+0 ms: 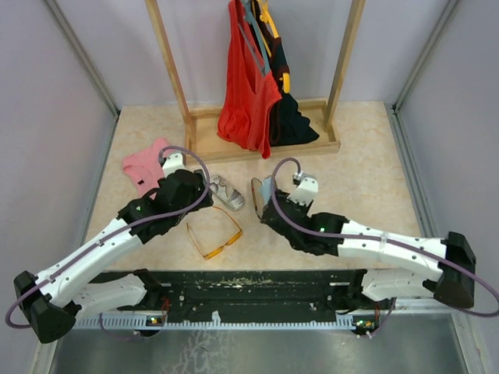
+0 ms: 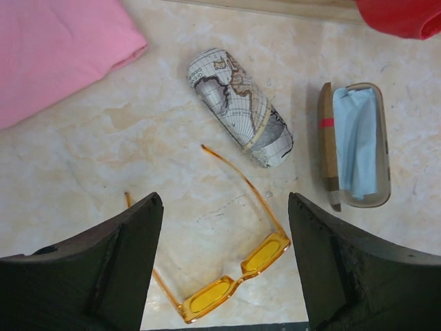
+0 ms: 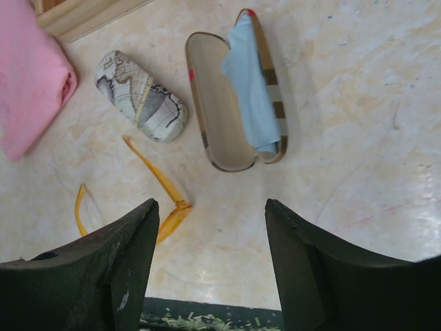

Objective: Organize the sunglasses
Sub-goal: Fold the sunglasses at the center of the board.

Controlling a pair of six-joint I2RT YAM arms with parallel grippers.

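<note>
Your sunglasses (image 2: 265,254) lying unfolded on the desk (image 2: 103,158), nearer than the map-print case (image 2: 241,107), your left end effector (image 2: 224,200) open above them, your right end effector (image 3: 210,207) open and empty by the open brown case (image 3: 217,103)

The top camera looks steeply down from behind, over the whole bench (image 1: 366,195). Both wrist cameras face down, close in, sharing the map-printed case (image 2: 240,107), open brown case (image 2: 329,148) and orange-framed sunglasses (image 2: 265,254).
</note>
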